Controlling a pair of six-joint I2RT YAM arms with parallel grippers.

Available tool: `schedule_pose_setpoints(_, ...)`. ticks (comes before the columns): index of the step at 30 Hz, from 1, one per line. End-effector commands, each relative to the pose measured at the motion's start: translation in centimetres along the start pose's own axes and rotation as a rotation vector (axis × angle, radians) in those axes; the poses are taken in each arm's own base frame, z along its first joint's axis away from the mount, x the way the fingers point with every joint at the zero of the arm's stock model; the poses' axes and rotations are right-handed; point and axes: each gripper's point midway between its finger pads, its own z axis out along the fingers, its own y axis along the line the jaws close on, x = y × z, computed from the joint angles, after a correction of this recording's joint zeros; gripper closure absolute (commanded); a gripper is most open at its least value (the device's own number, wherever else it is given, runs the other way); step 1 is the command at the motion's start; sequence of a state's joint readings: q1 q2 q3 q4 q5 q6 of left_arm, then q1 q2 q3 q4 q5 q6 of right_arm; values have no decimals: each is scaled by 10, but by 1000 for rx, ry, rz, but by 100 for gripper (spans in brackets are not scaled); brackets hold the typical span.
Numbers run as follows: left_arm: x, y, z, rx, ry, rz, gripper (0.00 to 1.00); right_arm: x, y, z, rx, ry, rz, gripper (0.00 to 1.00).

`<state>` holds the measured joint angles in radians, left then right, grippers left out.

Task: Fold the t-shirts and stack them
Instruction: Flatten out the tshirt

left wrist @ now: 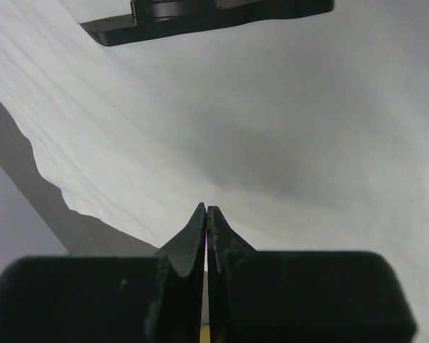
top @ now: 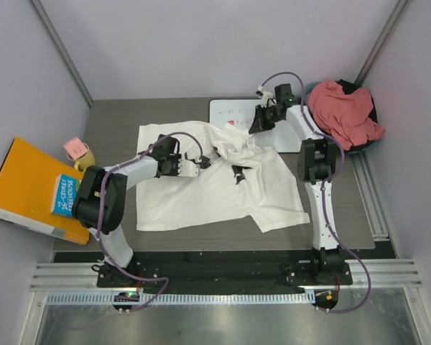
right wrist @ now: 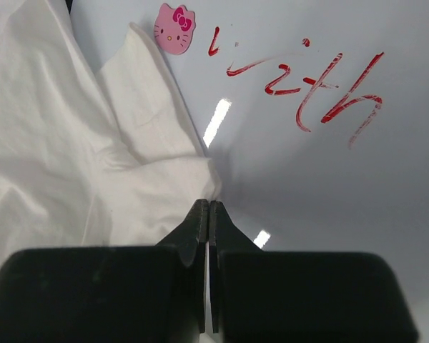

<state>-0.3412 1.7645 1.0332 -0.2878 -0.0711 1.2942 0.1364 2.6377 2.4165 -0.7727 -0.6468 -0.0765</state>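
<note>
The white t-shirt (top: 215,190) lies spread and rumpled on the table, its top right part bunched over the corner of the whiteboard (top: 233,111). The salmon pink t-shirt (top: 345,111) is heaped in a dark teal basket at the back right. My left gripper (top: 200,162) is shut and hovers low over the white shirt (left wrist: 272,128). My right gripper (top: 255,123) is shut, its tip (right wrist: 209,206) at the shirt's edge (right wrist: 93,164) on the whiteboard (right wrist: 329,186). I see no cloth between the left jaws; the right jaws pinch the shirt's edge.
A small black print is on the white shirt and also shows in the left wrist view (left wrist: 200,18). A pink cat magnet (right wrist: 174,28) sits on the whiteboard. An orange box (top: 25,187) and a yellow cup (top: 82,157) stand at the left. The basket rim (top: 373,115) is at the back right.
</note>
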Motion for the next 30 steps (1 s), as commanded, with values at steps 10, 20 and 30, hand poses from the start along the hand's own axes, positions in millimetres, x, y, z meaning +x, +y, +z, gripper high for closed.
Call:
schedule_pose_setpoints(10,-8,11,3,-26,-27,-8,100,-125,-28,-57,547,-227,-719,99)
schedule_pose_setpoints(20,-19,5,9,-23,-47,-25,100,-271,21,-117,1079,-781,-1316,99)
schedule_pose_setpoints(30,-24,3,9,-29,-51,-22,100,-265,54,-102,1103,-839,-1357,30)
